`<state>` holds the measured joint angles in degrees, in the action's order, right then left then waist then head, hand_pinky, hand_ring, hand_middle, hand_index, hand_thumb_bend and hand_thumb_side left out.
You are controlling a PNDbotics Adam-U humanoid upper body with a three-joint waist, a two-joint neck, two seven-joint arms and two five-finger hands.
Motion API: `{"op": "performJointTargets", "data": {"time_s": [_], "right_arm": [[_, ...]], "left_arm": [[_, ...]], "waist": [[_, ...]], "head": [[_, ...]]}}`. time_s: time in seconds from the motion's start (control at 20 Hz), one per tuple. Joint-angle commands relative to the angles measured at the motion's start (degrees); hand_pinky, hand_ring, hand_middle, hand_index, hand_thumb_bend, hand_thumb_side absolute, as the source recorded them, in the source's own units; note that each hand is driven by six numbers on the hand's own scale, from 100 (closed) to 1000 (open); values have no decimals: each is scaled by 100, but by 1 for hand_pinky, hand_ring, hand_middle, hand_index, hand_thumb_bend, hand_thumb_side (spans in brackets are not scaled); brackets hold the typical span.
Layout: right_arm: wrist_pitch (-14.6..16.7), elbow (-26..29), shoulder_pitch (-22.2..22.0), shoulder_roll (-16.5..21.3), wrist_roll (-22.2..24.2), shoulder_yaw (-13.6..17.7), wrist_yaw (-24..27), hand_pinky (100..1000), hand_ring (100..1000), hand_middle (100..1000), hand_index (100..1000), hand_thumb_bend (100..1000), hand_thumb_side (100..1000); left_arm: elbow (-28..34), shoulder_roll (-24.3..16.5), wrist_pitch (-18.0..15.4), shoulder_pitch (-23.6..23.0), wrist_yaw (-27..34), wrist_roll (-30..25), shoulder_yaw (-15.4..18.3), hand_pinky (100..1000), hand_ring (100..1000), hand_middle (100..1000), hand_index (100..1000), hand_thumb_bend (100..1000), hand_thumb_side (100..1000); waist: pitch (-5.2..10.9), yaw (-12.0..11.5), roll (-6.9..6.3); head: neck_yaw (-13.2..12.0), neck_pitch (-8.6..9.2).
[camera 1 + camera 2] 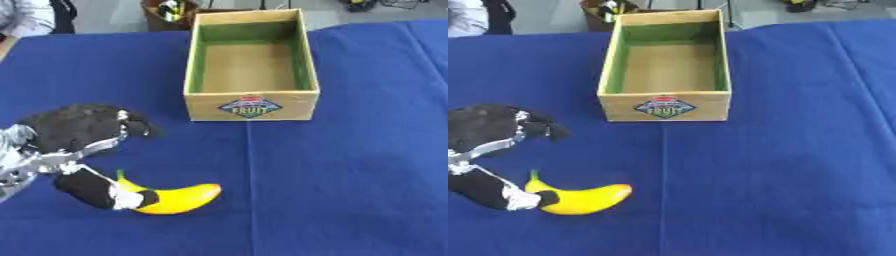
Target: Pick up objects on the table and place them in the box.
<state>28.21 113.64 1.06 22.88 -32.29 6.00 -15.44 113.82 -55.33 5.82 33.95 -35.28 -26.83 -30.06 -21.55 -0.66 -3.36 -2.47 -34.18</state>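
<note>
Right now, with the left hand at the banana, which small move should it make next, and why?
Probably lower the left hand and close it around the banana before any lift. The thumb hovers above the banana near its stem end, and the other fingers arch above the cloth and do not wrap it yet. The banana lies flat on the table, and the box beyond it looks empty.

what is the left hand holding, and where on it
The left hand holds nothing yet; its thumb is above the stem end of the banana, which lies on the table. The other fingers are above it, so there is no closed hold yet.
</note>
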Motion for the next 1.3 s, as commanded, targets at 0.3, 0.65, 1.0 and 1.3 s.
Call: {"op": "performJointTargets", "data": {"time_s": [0.3, 0.65, 1.0, 1.3], "right_arm": [[-8, 95, 50, 75, 30, 38, 78, 703, 634, 550, 731, 100, 855], [-26, 95, 63, 57, 51, 27, 103, 703, 631, 546, 729, 100, 855], [-33, 95, 85, 34, 85, 10, 130, 702, 627, 542, 727, 100, 855], [-34, 95, 105, 19, 107, 7, 155, 702, 627, 541, 726, 100, 855]], "left_arm": [[77, 67, 189, -118, -56, 4, -227, 690, 727, 676, 903, 412, 599], [77, 197, 196, -194, -129, -13, -297, 672, 708, 651, 866, 458, 620], [77, 277, 85, -319, -888, 318, -295, 616, 617, 577, 793, 487, 622], [77, 382, 106, -445, -1134, 319, -339, 568, 573, 548, 776, 474, 636]], "waist": [[106, 21, 32], [92, 17, 40], [68, 23, 47], [49, 25, 59]], "head": [[-16, 54], [-15, 72], [-22, 76], [-26, 94]]}}
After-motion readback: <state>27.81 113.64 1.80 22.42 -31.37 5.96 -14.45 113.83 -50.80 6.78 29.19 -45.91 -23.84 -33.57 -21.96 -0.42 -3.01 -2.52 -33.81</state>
